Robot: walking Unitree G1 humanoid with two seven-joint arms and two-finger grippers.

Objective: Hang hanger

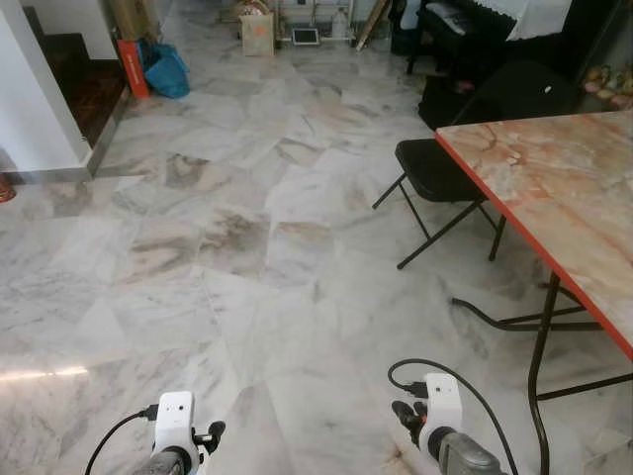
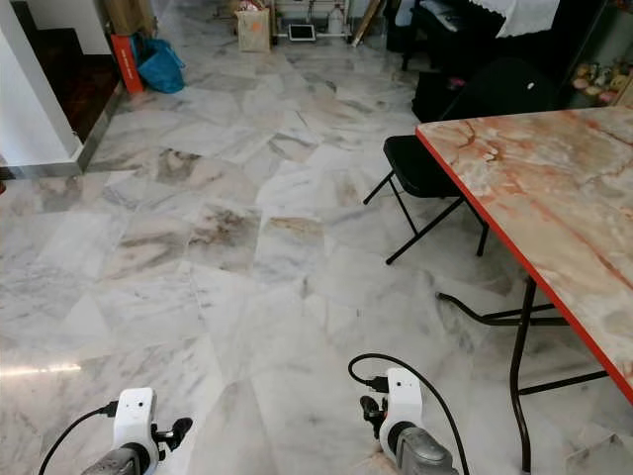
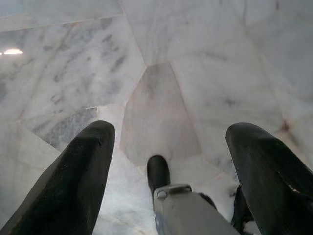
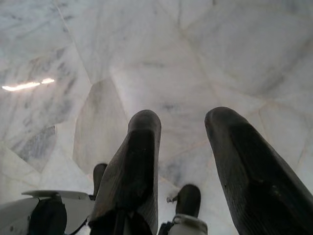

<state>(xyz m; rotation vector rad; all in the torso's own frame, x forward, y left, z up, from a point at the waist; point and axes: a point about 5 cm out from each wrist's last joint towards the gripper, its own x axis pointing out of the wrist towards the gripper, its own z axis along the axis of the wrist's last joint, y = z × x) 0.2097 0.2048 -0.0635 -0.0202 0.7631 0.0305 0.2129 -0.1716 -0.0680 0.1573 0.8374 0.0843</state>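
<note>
A: Could you tell where the hanger was, or which way it pointed?

B: No hanger could be made out, so I cannot tell its place or its long axis.

A: And the grippers?

B: Both hung high over the floor. The left gripper (image 3: 166, 147) had its fingers (image 3: 73, 181) spread wide, holding nothing. The right gripper (image 4: 183, 147) was parted by a narrower gap, also bare.

A: The room?

B: A pale marble floor (image 1: 247, 247) of irregular slabs. To the robot's right stood one table (image 1: 564, 188) with a pinkish marbled top and red edge, and one black folding chair (image 1: 435, 173) just beside its far corner. Far off lay one blue bag (image 1: 165, 71) and one paper bag (image 1: 257, 35)
</note>
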